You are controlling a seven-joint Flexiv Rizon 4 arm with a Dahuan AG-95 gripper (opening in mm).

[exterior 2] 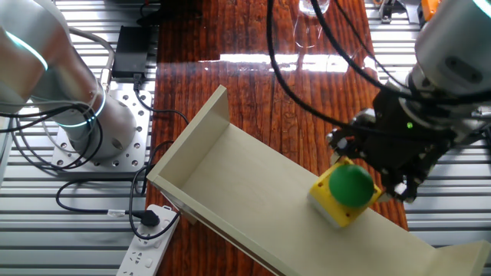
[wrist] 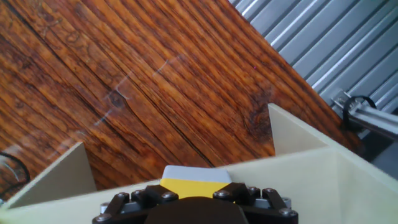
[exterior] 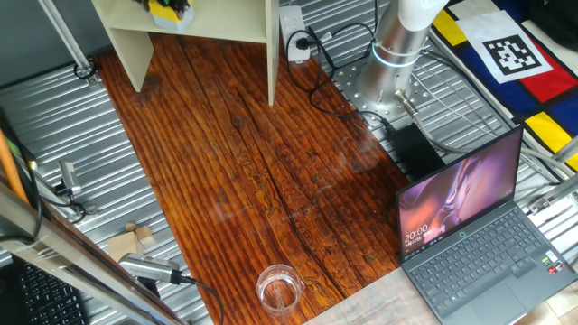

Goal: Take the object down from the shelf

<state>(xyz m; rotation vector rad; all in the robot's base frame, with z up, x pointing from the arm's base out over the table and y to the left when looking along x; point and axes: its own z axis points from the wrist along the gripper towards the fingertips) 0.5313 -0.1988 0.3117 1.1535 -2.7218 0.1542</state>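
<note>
On shelf (exterior 2: 230,176) top: yellow box (exterior 2: 345,196) between jaws; jaw grip state unclear.

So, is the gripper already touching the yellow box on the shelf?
Cannot tell. In the other fixed view the gripper sits right against the yellow box on the shelf, but no view plainly shows contact or a gap.
</note>
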